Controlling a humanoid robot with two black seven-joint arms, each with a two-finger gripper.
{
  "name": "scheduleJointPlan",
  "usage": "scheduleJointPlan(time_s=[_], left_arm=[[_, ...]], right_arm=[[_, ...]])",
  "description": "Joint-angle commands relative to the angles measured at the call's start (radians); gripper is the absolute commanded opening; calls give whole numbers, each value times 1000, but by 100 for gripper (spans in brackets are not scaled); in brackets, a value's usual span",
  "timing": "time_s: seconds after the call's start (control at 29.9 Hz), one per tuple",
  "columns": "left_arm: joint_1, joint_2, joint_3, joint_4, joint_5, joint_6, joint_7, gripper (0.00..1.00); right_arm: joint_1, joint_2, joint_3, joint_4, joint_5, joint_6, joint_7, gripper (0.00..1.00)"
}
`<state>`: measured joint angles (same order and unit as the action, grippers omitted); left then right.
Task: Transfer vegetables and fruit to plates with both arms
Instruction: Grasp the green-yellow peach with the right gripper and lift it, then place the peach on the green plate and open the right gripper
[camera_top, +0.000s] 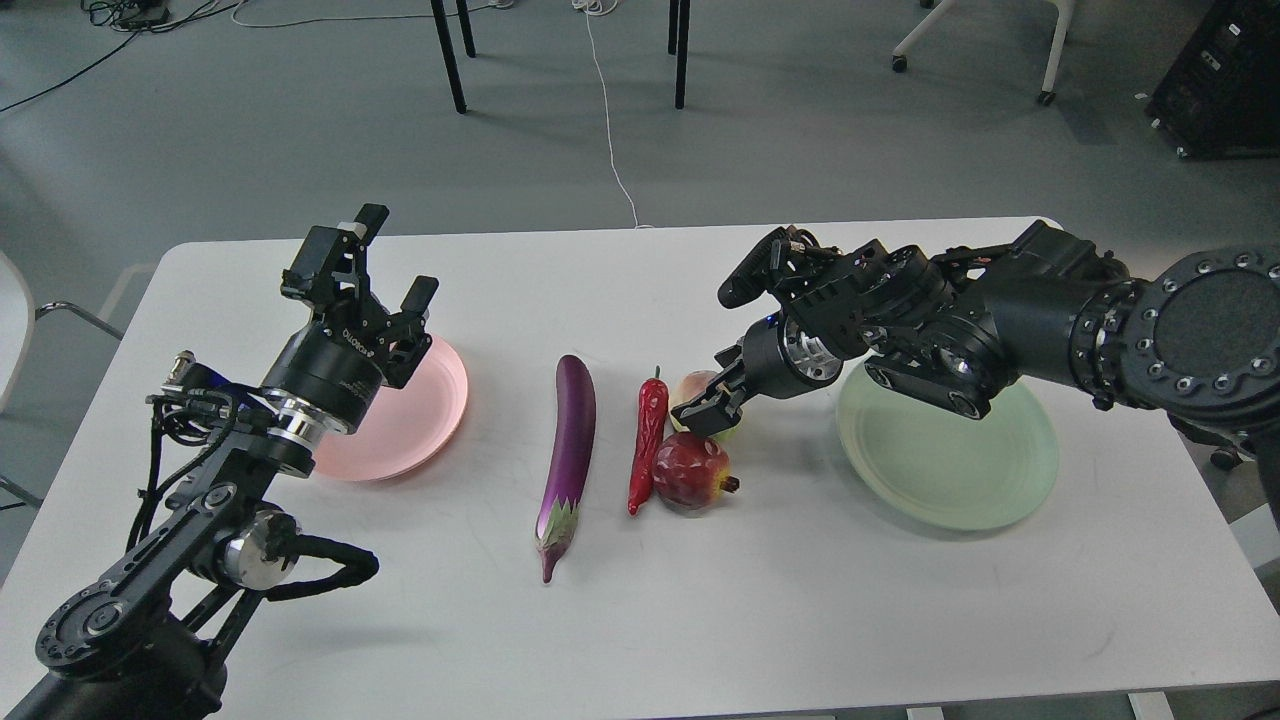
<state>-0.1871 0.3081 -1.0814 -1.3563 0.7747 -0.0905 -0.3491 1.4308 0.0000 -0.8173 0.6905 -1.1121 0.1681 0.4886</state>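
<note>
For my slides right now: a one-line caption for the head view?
Right claw at the fruit; eggplant, chili and pomegranate lie between empty plates.

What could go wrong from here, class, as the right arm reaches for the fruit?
1. The right gripper is at the yellow-green fruit, which sits tight against the pomegranate and chili; closing may knock either aside.
2. A round fruit could roll across the table.
3. The right arm hangs over the green plate and might bump it.
</note>
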Motion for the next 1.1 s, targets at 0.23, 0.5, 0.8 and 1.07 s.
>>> scheduleJointPlan(time_s=[0.23,0.5,0.8,1.07], left_arm=[[0,2,-5,0,0,0,-1,100],[-2,2,-12,-1,0,0,-1,100],[-3,-1,-11,-1,0,0,-1,100],[-5,-4,-8,-1,0,-2,-1,100]], right_arm=[[3,0,0,4,5,4,0,44],[141,-139,7,105,15,-2,0,44],[197,-489,-3,248,-138,-2,0,44],[47,-563,-5,202,-170,-53,0,45]])
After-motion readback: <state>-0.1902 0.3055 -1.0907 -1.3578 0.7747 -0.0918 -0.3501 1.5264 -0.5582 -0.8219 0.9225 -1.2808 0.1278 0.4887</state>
